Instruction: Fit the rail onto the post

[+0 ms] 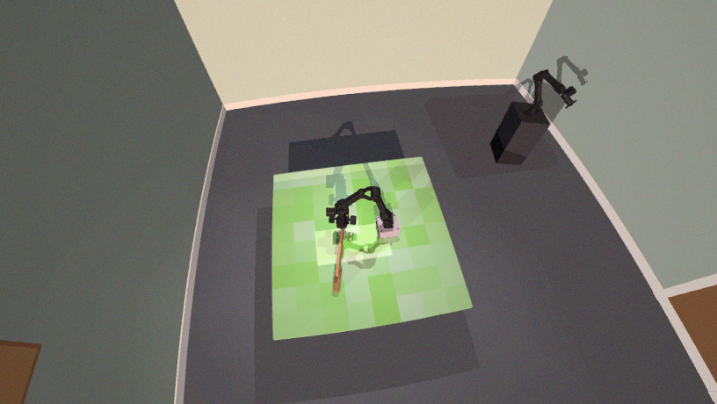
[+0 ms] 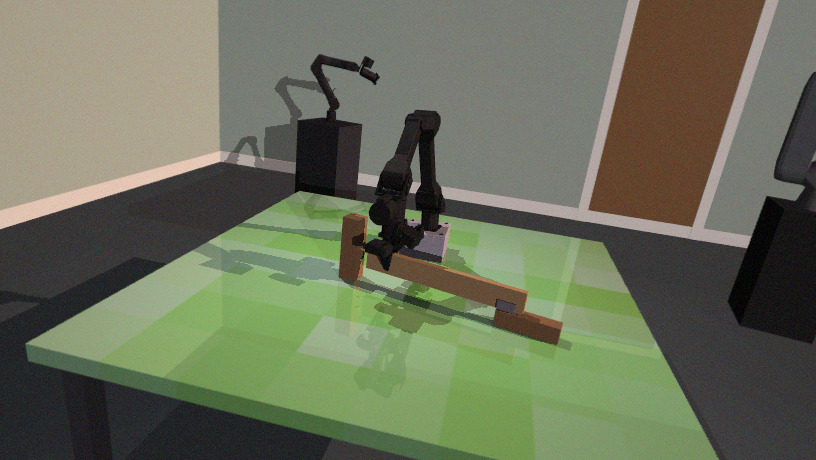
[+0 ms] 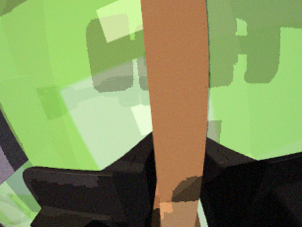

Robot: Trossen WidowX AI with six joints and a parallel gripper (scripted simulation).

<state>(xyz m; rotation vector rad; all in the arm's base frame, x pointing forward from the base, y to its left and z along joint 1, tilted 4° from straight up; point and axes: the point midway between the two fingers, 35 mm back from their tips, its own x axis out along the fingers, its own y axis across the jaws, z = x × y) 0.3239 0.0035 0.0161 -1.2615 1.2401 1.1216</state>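
The wooden rail [image 1: 339, 253] [image 2: 457, 278] [image 3: 178, 74] is off the table along its length and looks about level. My gripper [image 1: 342, 220] [image 2: 387, 260] [image 3: 171, 135] is shut on the rail close to its post end, with one finger on each side. The wooden post [image 2: 351, 251] stands upright just beyond that end, with only a very narrow gap or none showing. The pegs and holes cannot be made out clearly. The rail's far end sits at the grey bracket [image 2: 506, 305] on the low footboard block [image 2: 534, 327].
The arm's pale pink base [image 1: 388, 227] [image 2: 428, 242] stands on the green checkered table [image 1: 371, 296] [image 2: 274, 394], to one side of the rail. A second arm on a dark pedestal [image 1: 519, 133] [image 2: 328, 157] stands off the table. Another dark pedestal [image 2: 777, 274] is at the right in the exterior view.
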